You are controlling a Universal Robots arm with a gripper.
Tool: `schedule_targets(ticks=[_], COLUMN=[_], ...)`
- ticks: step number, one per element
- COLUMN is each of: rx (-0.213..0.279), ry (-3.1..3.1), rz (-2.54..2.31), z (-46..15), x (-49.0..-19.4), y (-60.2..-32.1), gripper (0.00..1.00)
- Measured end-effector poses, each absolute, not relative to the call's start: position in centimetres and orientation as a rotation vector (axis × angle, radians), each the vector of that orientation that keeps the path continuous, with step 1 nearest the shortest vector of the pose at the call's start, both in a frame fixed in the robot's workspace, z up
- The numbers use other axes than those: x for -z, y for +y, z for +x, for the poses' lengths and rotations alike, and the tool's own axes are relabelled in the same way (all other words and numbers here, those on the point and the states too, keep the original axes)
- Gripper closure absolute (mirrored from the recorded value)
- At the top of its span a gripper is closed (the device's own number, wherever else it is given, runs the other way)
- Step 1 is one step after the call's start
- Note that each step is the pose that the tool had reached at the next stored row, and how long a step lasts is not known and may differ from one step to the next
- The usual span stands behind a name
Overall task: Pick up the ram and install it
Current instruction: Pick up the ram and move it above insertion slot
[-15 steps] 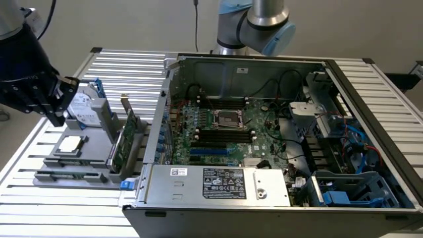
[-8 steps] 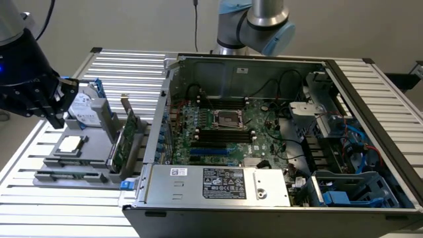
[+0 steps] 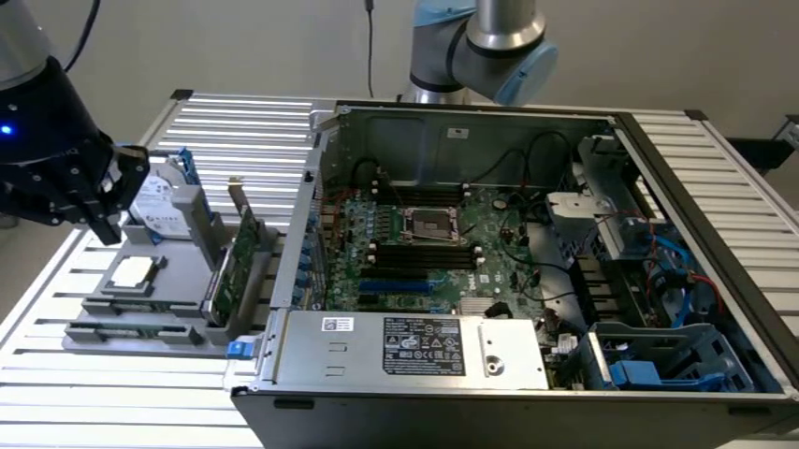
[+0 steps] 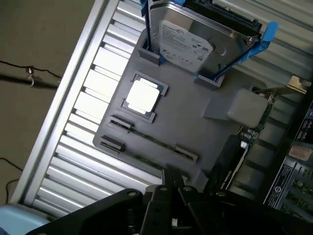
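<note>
Ribbed aluminium slats formed your desk (image 3: 238,131), which carried a matte gray moulded tray (image 3: 168,292) by its edge at the exterior view's left. Your black pincer (image 3: 107,227) hung over that tray, fingers pressed together, pinching nothing. The ram (image 3: 135,330), a thin green stick, sat in a long slot along the tray's edge nearest the exterior camera, near the square silver processor chip (image 3: 131,273).

Hand (image 3: 108,229) closed, pointing downward.
</note>
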State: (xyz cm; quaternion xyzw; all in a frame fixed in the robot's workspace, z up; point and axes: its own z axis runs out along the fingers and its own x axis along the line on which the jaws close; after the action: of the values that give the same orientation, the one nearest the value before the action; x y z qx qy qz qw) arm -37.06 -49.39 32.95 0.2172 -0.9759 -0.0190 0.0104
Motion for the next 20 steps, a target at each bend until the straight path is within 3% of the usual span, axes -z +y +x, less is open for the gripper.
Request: schedule_targets(ticks=[20], rx=[0.052], ry=[-2.867], rz=[1.215], z=[-37.05], x=[-32.67], y=[-49.39], gripper=[0.89])
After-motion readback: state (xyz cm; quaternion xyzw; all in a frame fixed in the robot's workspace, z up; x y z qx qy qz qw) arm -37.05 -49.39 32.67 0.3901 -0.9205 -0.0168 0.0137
